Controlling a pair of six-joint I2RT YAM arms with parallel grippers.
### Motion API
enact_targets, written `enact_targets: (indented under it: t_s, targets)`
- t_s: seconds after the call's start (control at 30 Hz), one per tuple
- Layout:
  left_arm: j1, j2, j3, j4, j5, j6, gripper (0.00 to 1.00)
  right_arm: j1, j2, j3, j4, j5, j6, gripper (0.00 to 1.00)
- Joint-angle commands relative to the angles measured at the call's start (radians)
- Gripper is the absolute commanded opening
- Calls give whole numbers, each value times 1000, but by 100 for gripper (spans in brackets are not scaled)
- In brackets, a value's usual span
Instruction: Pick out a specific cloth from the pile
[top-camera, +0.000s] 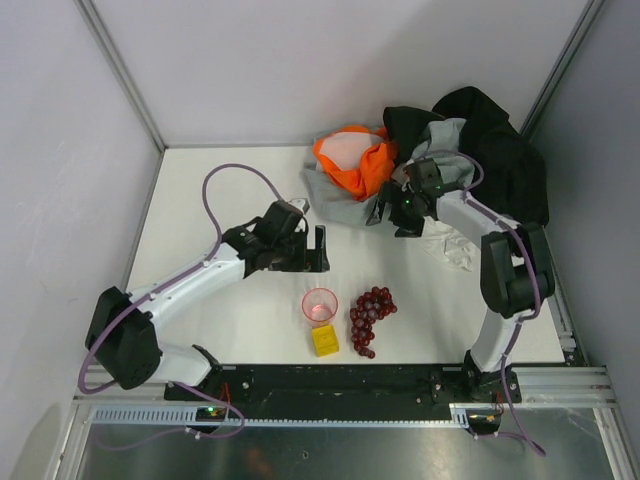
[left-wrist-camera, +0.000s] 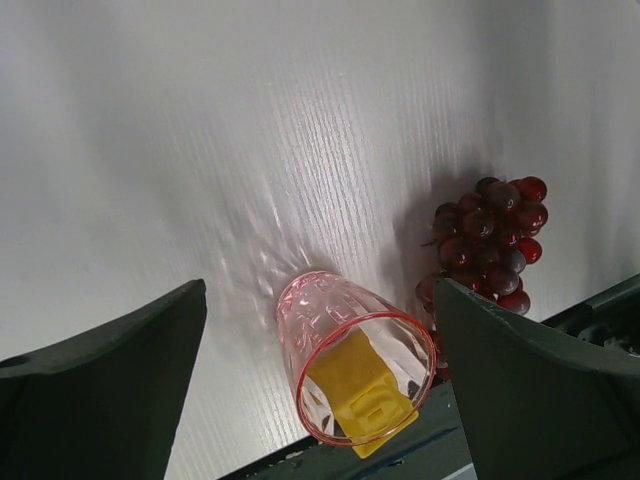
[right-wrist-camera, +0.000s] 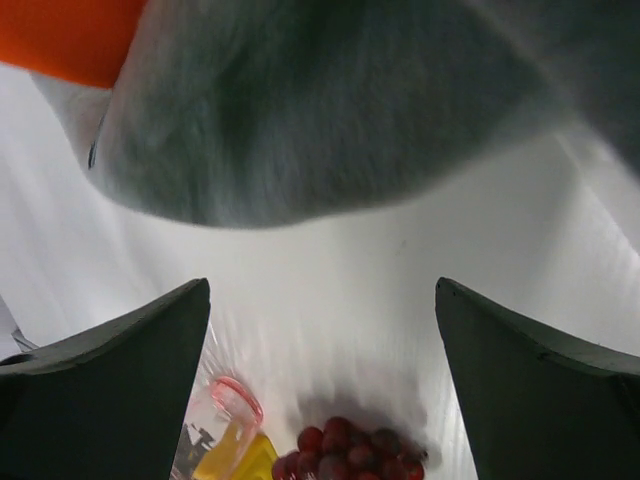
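Right gripper (top-camera: 392, 210) was at the near-left fringe of the pile (top-camera: 440, 150), fingers spread wide and nothing between them, so I called this the reach and not yet the grab. On its wrist view the grey sweatshirt (right-wrist-camera: 330, 130) filled the top of the picture just ahead of the open fingers, with a corner of the orange garment (right-wrist-camera: 60, 40) up at the left, and bare table (top-camera: 220, 180) showed between the fingertips. The white cloth (top-camera: 452, 248) was not in front of it at all: from above it lay on the table at the near edge of the pile, close beside the right forearm and partly tucked under it, away from the black garment (top-camera: 500, 140) at the back. Left gripper (top-camera: 312, 250) hung well clear of the heap, fingers also apart and empty, looking down at the pink cup (left-wrist-camera: 350, 360), the yellow block (left-wrist-camera: 362, 400) behind it and the grapes (left-wrist-camera: 490, 240). As I judged it, my next move called for bringing the right gripper's open fingers onto the grey sweatshirt just ahead, then closing on it
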Motion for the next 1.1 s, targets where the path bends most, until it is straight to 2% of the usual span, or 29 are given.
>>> enact_targets:
  t_s: [0.0, 0.13, 0.23, 0.37, 0.47, 0.53, 0.67, 0.77, 1.07]
  targets:
    - [-6, -57, 54, 0, -58, 21, 100, 12, 62, 11, 151, -54, 93, 99]
    - [-6, -100, 57, 2, -84, 39, 100, 14, 132, 72, 160, -73, 114, 96]
    - [-5, -126, 55, 8, -95, 51, 100, 16, 191, 167, 121, -75, 102, 87]
    - [-6, -152, 45, 20, -101, 62, 100, 13, 268, 330, 53, -70, 64, 64]
    - [-6, -165, 35, 25, -102, 66, 100, 0, 311, 437, 6, -65, 37, 38]
    - [-6, -169, 30, 29, -100, 66, 100, -19, 325, 485, -20, -57, 23, 25]
    - [-5, -173, 28, 39, -90, 74, 100, -89, 331, 559, -63, -50, 0, 8]
    - [-5, -173, 30, 45, -84, 79, 100, -156, 329, 624, -96, -52, -14, 1]
    - [-6, -142, 49, 73, -52, 79, 100, -324, 335, 818, -179, -64, -25, 0]
